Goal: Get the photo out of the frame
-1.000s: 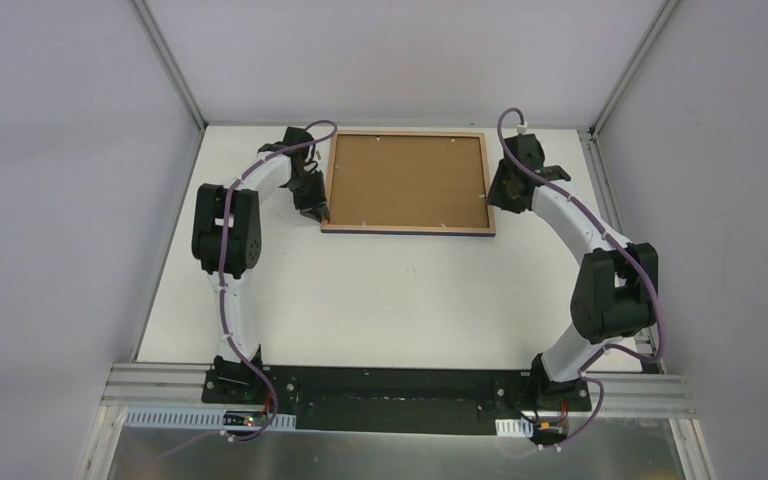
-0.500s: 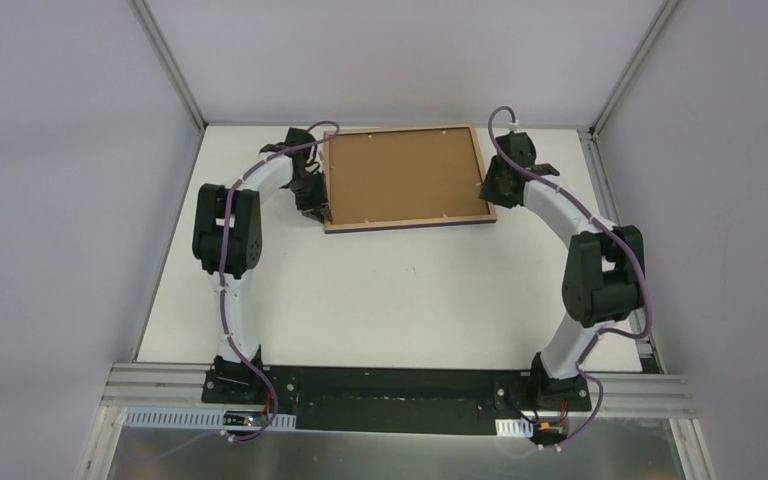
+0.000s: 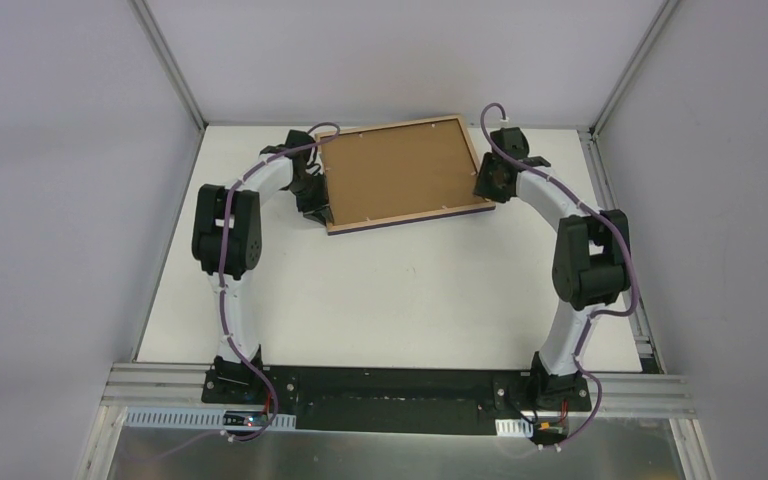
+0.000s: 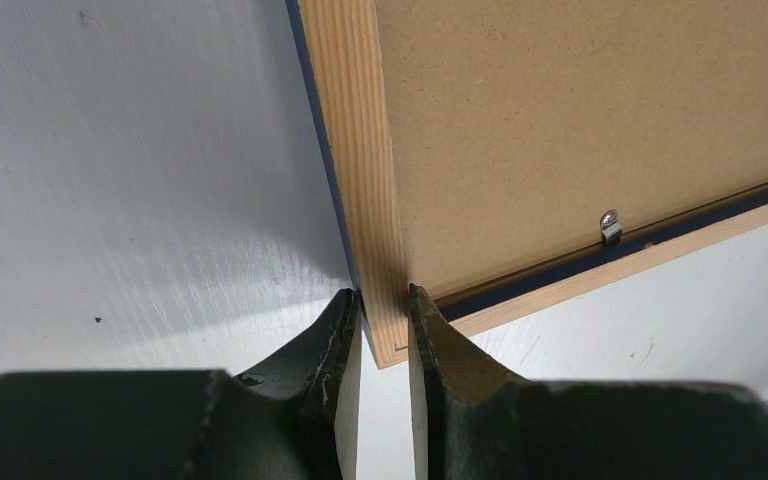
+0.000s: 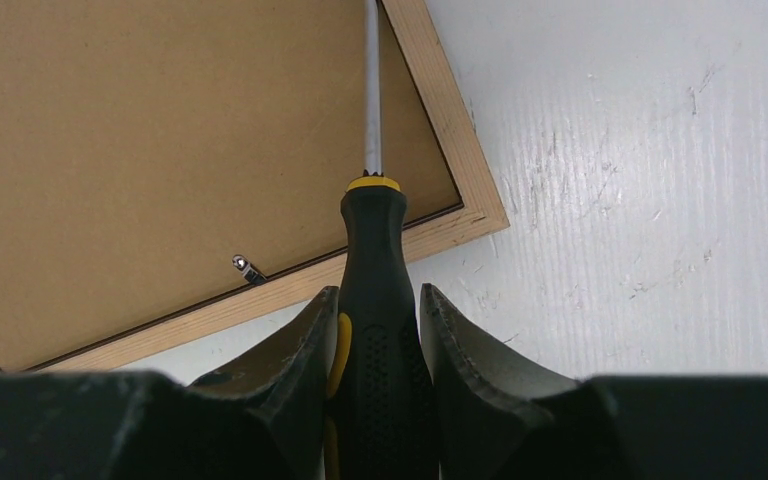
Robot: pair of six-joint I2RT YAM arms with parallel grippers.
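Observation:
The frame [image 3: 332, 180] lies face down at the far middle of the table, its light wood back and brown backing board [image 3: 400, 172] up, skewed with its right end farther. The photo is hidden under the board. My left gripper [image 3: 317, 211] is shut on the frame's near-left corner rail [image 4: 360, 150], one finger on each side [image 4: 384, 295]. My right gripper [image 3: 483, 184] is shut on a black-and-yellow screwdriver [image 5: 372, 250]. Its metal shaft [image 5: 370, 90] slants over the board toward the inner edge of the frame's right rail [image 5: 450, 120].
Small metal clips hold the board in the frame: one by the near rail [image 4: 610, 227] and one near the right corner [image 5: 248, 268]. The white table [image 3: 400, 290] is bounded by grey walls and aluminium posts at the back.
The frame has turned counterclockwise about its near-left corner, its right end swinging farther away. My right gripper moved farther and left with it. My left gripper stayed on the corner.

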